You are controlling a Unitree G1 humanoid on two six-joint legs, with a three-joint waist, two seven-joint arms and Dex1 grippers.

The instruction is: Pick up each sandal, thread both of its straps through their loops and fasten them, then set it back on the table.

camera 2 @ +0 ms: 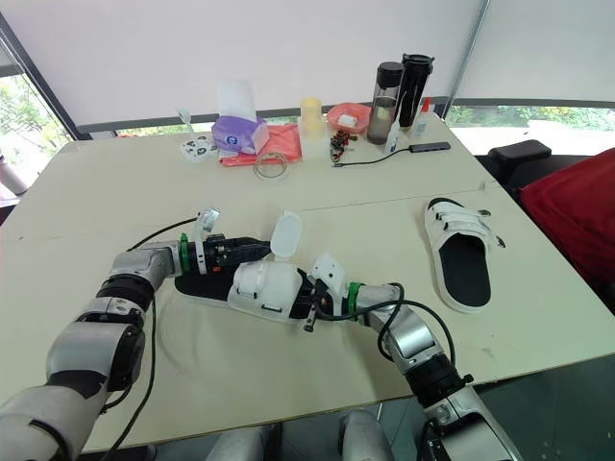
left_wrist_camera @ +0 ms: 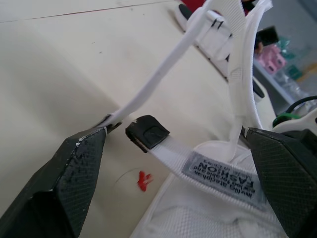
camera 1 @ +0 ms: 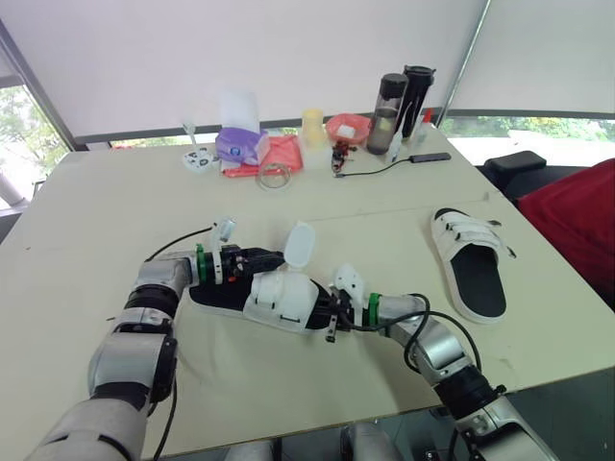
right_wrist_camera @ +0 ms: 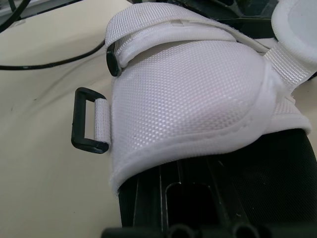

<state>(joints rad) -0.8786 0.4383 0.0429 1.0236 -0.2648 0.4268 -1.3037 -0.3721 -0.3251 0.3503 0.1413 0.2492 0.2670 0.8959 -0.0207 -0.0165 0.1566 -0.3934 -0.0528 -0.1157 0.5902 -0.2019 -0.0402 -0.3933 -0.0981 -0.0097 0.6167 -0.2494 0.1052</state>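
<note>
A white sandal with a black sole (camera 1: 274, 298) lies on the table (camera 1: 115, 211) between my two grippers. My left gripper (camera 1: 242, 263) is at its heel end and open; in the left wrist view its fingers (left_wrist_camera: 64, 178) straddle a white strap ending in a black buckle (left_wrist_camera: 147, 133). One strap flap (camera 1: 300, 244) stands up loose. My right gripper (camera 1: 329, 313) is at the toe end, shut on the sandal's sole. A black loop (right_wrist_camera: 88, 121) on the sandal's side has nothing through it. A second sandal (camera 1: 471, 264) lies flat to the right, straps across its upper.
Along the table's far edge stand two dark bottles (camera 1: 399, 101), a yellow cup (camera 1: 313, 125), a purple pack (camera 1: 240, 146), a red bag (camera 1: 281, 154) and a black cable (camera 1: 384, 168). A red object (camera 1: 577, 226) sits beyond the right edge.
</note>
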